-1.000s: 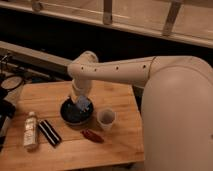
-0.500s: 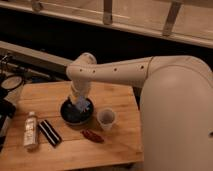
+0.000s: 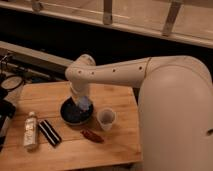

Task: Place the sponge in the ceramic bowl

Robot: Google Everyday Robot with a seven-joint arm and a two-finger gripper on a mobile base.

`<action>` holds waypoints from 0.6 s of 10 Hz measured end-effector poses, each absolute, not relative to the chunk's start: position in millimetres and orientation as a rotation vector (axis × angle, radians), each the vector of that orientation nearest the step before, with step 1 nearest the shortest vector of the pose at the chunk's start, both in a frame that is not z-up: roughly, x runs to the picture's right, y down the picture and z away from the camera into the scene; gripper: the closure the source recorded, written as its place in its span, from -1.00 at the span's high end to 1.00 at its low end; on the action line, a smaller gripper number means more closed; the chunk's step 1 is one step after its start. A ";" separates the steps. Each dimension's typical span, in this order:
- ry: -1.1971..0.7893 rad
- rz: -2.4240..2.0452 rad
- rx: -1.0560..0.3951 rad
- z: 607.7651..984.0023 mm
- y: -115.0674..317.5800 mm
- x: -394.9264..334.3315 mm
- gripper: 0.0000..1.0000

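Wooden table (image 3: 120, 142): my gripper (image 3: 81, 99) hung over the ceramic bowl (image 3: 67, 115).
Sponge (image 3: 85, 104) sat at its tip, placed to land inside; whether I clasped it, I couldn't tell.

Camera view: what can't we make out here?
- gripper, over the ceramic bowl: fingertips partly hidden by the sponge.
- sponge at the gripper: resting in the bowl or not, contact covered.
- bowl's far rim: behind the arm.
- dark gear, left edge: cut off by the frame.
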State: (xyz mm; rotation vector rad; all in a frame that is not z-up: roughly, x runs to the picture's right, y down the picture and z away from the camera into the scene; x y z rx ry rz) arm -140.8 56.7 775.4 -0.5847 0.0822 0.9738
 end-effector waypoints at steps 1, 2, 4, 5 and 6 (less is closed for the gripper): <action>0.082 0.973 -0.584 776.6 57.7 -140.3 0.36; 0.082 0.971 -0.585 777.8 59.0 -141.1 0.43; 0.079 0.960 -0.588 779.3 63.2 -146.3 0.24; 0.079 0.959 -0.587 779.5 63.5 -146.4 0.11; 0.079 0.961 -0.587 779.5 63.5 -145.8 0.05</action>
